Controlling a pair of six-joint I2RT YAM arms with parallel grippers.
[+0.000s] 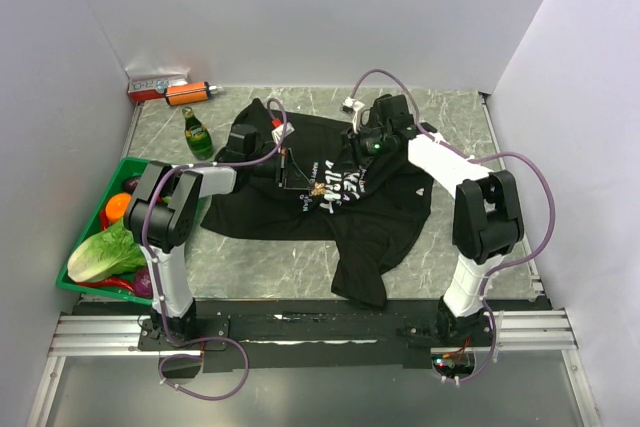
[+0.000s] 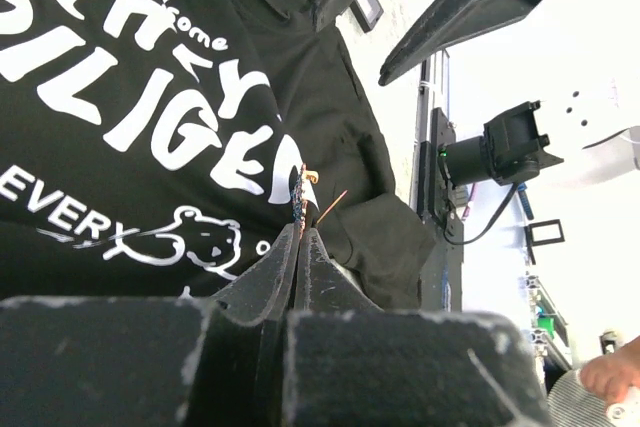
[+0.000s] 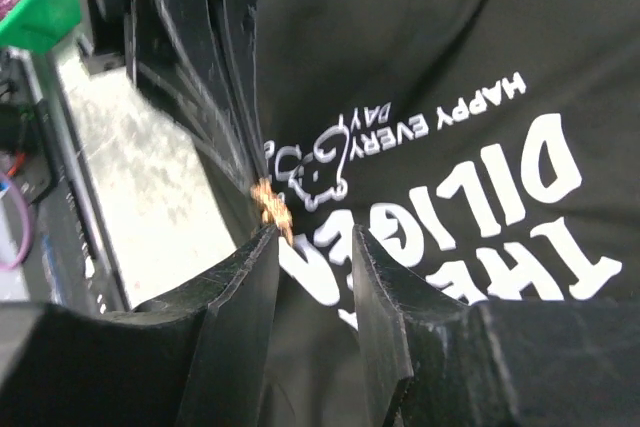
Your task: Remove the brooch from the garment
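At the centre of the table (image 1: 260, 257), the garment (image 1: 380, 217) lies spread and rumpled, chest side up, with one fold trailing toward the near edge. Its white lettering (image 1: 350, 185) runs across the middle of the cloth.

**Brooch, location.** The brooch (image 1: 320, 190) sits at the lower end of the lettering, just beside the small printed animal figure. In the top view it shows only as a small gold speck, so its long axis cannot be read there.

**Brooch, orientation.** In the left wrist view the brooch (image 2: 297, 197) is seen edge-on. Its long axis runs straight out from the fingertips, in line with the fingers, standing up off the cloth. A thin orange pin (image 2: 335, 202) angles off to one side of it, away from the print.

**Left gripper.** The left gripper (image 2: 300, 237) is fully closed, fingers pressed together, and the brooch rises directly from the fingertips, pinched between them.

**Right gripper.** The right gripper (image 3: 312, 237) stands with its fingers partly apart and holds nothing. Printed cloth shows through the gap. The gold of the brooch (image 3: 268, 199) lies at the tip of one finger, outside the gap, against the dark fingers of the other arm.

**Surroundings.** A green basket (image 1: 128, 169) of produce rests at the left edge of the table, and a green bottle (image 1: 196, 134) stands just beyond it.
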